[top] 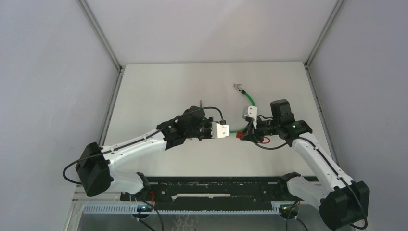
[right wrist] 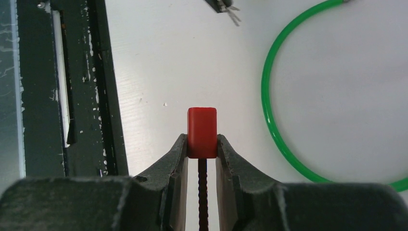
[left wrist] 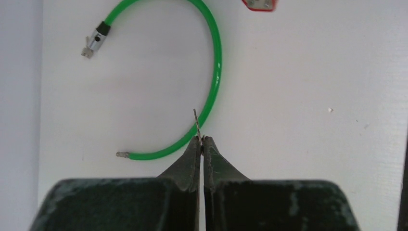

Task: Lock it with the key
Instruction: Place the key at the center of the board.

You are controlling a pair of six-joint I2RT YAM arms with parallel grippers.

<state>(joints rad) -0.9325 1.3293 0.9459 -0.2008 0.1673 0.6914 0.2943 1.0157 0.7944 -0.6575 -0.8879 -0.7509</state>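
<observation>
Key (left wrist: 196,123), blade pointing forward, we hold pinched in the clenched left end effector (left wrist: 202,139); the red lock (right wrist: 202,126), grasped by the right end effector (right wrist: 202,143), lies just ahead, slightly right, over the counter (top: 168,91)

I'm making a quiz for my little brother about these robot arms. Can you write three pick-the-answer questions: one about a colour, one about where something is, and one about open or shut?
1. What colour is the cable?
A. Blue
B. Green
C. Yellow

2. Where is the red block?
A. Inside the cable loop
B. Up on a wall
C. Between the right gripper's fingers

3. How is the left gripper?
A. Wide open
B. Shut on the thin key
C. Shut on nothing

Answers:
1 B, the loop is bright green.
2 C, the fingers pinch the block on both sides.
3 B, its tips meet with the key sticking out between them.
</observation>
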